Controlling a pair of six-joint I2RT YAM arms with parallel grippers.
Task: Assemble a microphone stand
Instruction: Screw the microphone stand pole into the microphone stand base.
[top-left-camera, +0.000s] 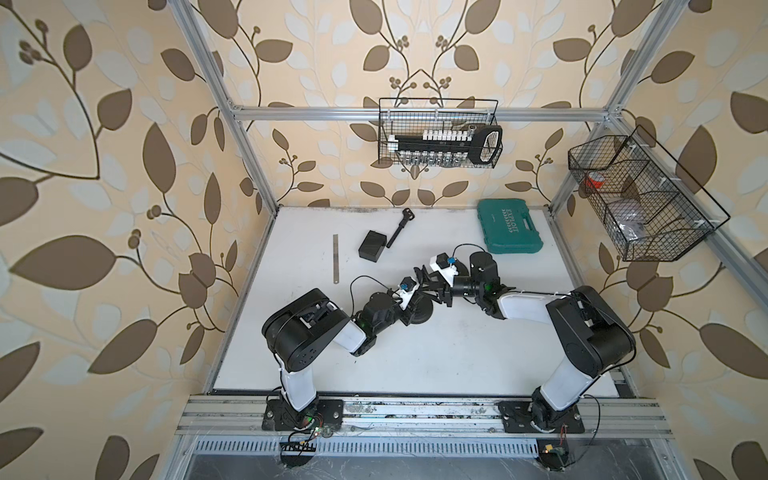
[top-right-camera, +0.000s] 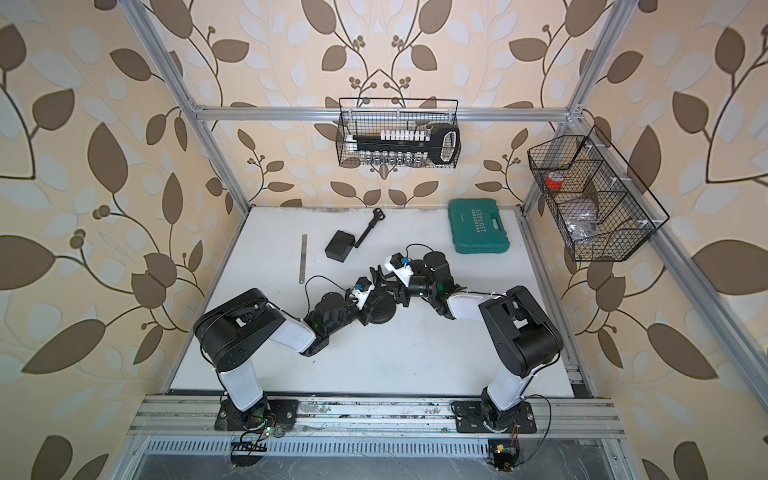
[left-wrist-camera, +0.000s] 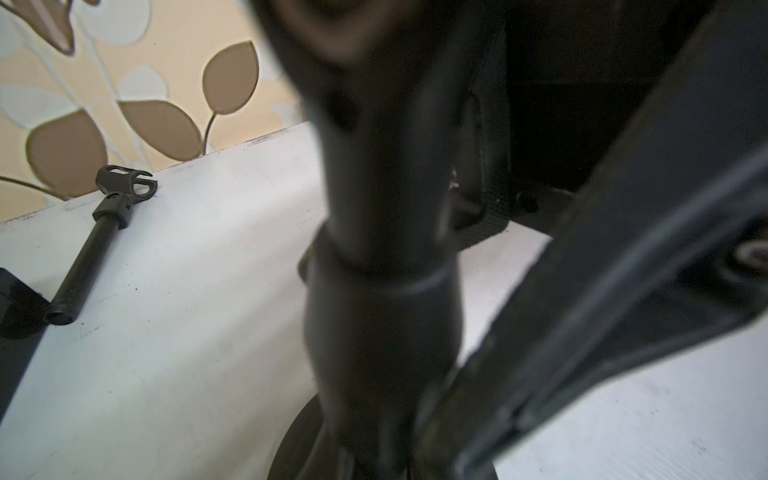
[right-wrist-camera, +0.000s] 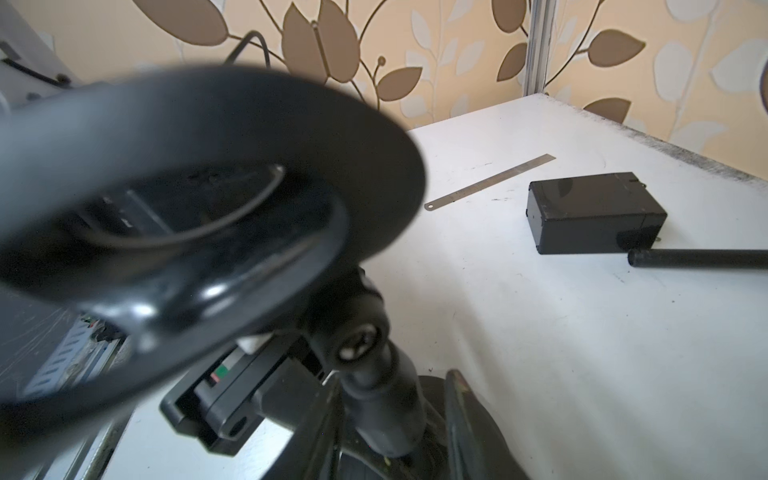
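A matte black microphone stand (right-wrist-camera: 370, 374) is being gripped at the centre of the smooth white table (top-left-camera: 457, 353). Its round post (left-wrist-camera: 386, 187) is being clamped by the closed left gripper (top-left-camera: 415, 308), above the flat disc base (top-left-camera: 426, 319). The fingers (right-wrist-camera: 461, 415) of the right gripper (right-wrist-camera: 392, 399) are being shown flanking the post; whether it is pinched cannot be told. At eleven o'clock, a slim clip-tipped tube (top-left-camera: 397, 232) is being shown beside a box (top-left-camera: 372, 246).

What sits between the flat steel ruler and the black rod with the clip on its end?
A black rectangular box, seen in both top views.
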